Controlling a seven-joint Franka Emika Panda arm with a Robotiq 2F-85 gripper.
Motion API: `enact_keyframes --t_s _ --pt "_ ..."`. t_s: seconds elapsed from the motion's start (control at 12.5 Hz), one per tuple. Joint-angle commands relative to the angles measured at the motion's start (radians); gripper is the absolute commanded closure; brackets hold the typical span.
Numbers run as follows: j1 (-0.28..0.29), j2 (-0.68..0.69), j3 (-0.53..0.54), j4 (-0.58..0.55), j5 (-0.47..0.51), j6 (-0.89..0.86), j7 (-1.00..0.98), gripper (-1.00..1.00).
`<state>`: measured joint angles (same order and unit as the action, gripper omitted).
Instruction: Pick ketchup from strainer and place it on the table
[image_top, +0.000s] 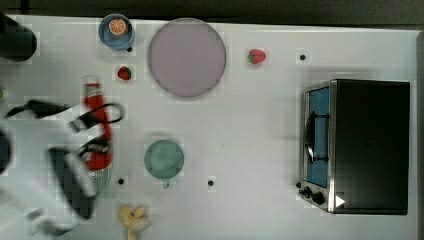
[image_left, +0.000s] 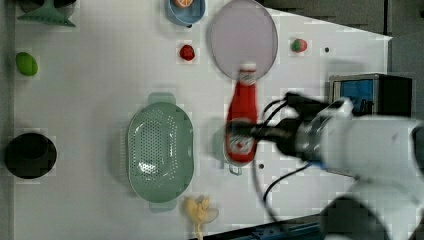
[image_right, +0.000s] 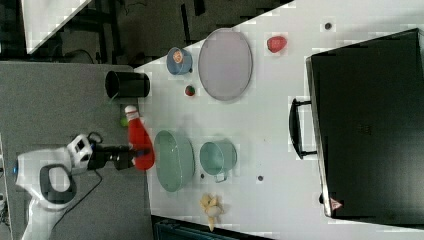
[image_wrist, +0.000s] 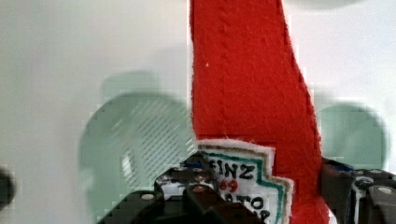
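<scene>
Ketchup (image_left: 243, 117) — aloft in end effector (image_left: 248, 131)

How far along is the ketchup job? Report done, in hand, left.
Done: the ketchup is out of the strainer, which lies empty. In hand: the gripper holds the bottle by its label, lifted above the table. Left: lower it and release.

The arm (image_left: 380, 145) wears smooth white rounded shells with dark grey joint sections, a thin black cable (image_left: 270, 185) looping beside it, and ends in a black gripper (image_wrist: 261, 196) whose fingers (image_wrist: 140, 205) carry small silver screws.
</scene>
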<state>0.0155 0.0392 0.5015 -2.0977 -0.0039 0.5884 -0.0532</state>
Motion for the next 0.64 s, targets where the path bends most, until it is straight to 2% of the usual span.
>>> enact_keyframes --t_s 0.08,0.4,0.64 --pt "-0.123 0.022 -0.149 -0.020 0.009 -0.009 -0.210 -0.25" --pt "-0.155 0.024 -0.340 -0.073 0.008 0.001 -0.385 -0.25" --pt "-0.158 0.032 -0.438 -0.142 0.008 0.063 -0.454 -0.25"
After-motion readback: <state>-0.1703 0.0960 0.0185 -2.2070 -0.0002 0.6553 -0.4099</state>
